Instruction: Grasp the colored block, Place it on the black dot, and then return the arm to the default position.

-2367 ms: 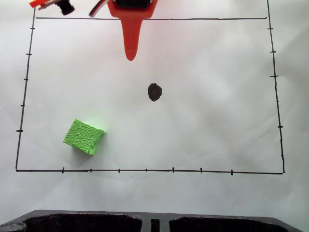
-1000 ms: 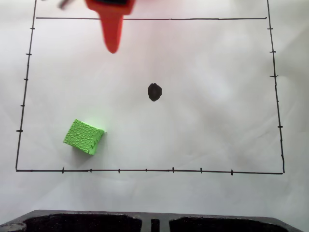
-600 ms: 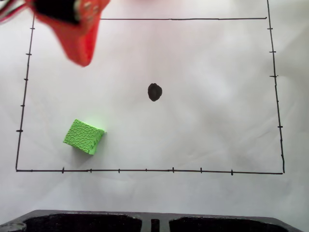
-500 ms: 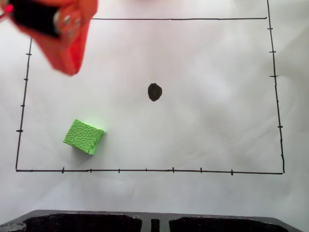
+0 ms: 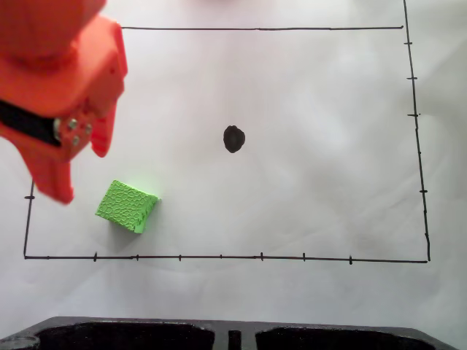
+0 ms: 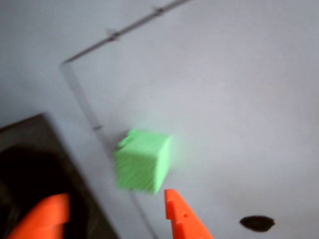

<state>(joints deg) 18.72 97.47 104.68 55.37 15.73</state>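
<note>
The colored block (image 5: 127,206) is lying on the white paper (image 5: 306,189) in the lower left of the fixed view, inside the black border line (image 5: 219,257) and well apart from the black dot (image 5: 233,138) near the middle. The arm (image 5: 58,80) is filling the upper left, its gripper (image 5: 80,171) hanging just above and left of the block, jaws parted and holding nothing. In the wrist view the block (image 6: 143,160) is sitting blurred beyond the two orange tips, the dot (image 6: 257,223) at lower right.
</note>
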